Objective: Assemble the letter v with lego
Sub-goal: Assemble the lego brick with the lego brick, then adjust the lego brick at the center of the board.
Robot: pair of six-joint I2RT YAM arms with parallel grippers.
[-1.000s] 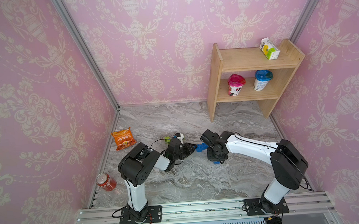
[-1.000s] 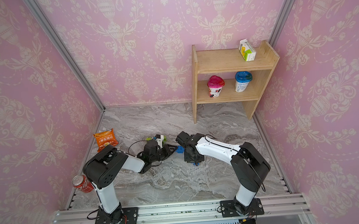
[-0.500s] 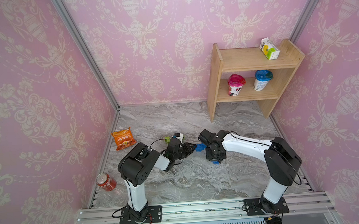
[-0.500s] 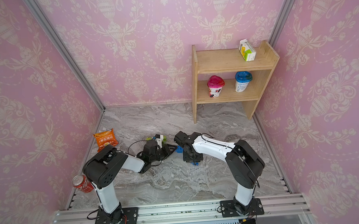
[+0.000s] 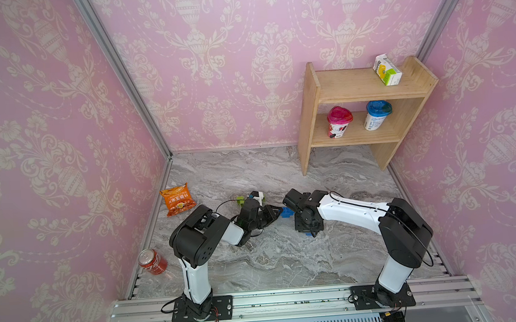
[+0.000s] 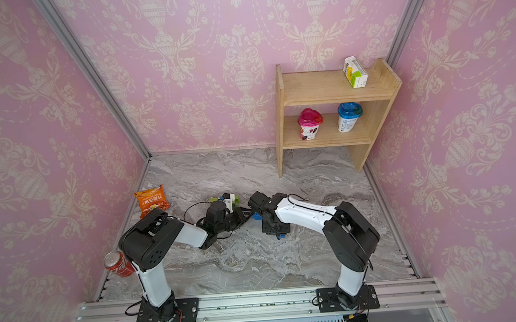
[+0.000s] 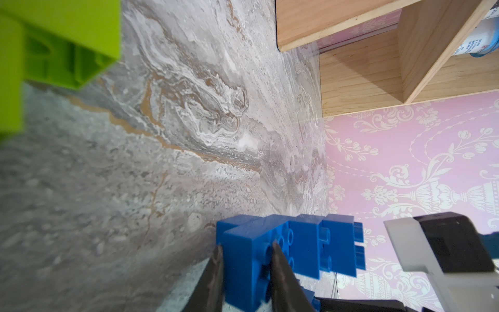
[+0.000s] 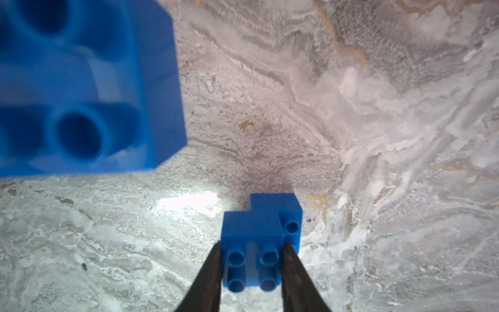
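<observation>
snack bag [image 5: 177, 201], soda can [image 5: 152, 262], shelf [image 5: 354, 83] beyond lego [image 5: 285, 211]

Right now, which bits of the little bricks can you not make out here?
- Top views: blue stack in the right gripper, nearly all hidden under its wrist.
- Top views: green bricks, tiny, partly behind the left arm; count unclear.
- Left wrist view: close green brick, blurred, cut by the edge; the left gripper holds a blue chain partly hidden behind a finger.
- Right wrist view: near blue brick, blurred, cut by the edge.
</observation>
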